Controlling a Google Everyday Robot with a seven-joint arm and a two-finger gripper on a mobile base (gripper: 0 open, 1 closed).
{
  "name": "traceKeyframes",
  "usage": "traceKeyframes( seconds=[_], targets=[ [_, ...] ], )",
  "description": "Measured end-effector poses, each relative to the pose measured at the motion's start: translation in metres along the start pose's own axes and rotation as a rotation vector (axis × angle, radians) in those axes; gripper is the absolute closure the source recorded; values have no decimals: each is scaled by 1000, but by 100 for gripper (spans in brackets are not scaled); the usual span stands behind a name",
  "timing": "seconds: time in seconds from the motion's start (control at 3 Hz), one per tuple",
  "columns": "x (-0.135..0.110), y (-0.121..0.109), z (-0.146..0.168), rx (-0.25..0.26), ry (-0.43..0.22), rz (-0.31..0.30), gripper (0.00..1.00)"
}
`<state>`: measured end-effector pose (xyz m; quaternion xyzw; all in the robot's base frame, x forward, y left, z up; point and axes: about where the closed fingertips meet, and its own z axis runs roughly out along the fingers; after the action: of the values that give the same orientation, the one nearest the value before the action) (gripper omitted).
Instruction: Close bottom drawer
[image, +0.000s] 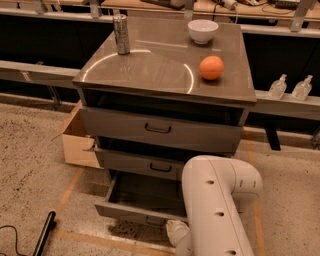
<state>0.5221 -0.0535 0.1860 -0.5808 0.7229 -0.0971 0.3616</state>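
Camera view: hand (176, 233), largely hidden by the white arm (220, 210), sits low just beside the front panel of the bottom drawer (131, 210); whether it is clenched or released cannot be told. The bottom drawer stands pulled out beneath the middle drawer (145, 164). An orange (211, 67), bowl (203, 31) and can (121, 34) rest on the counter (150, 70).
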Motion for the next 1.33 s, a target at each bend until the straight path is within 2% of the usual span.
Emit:
traceKeyframes(
  seconds=[0.67,1.33],
  targets=[
    [24,-8,6,1,68,-28,100],
    [26,-22,33,37,78,-50,100]
  ],
)
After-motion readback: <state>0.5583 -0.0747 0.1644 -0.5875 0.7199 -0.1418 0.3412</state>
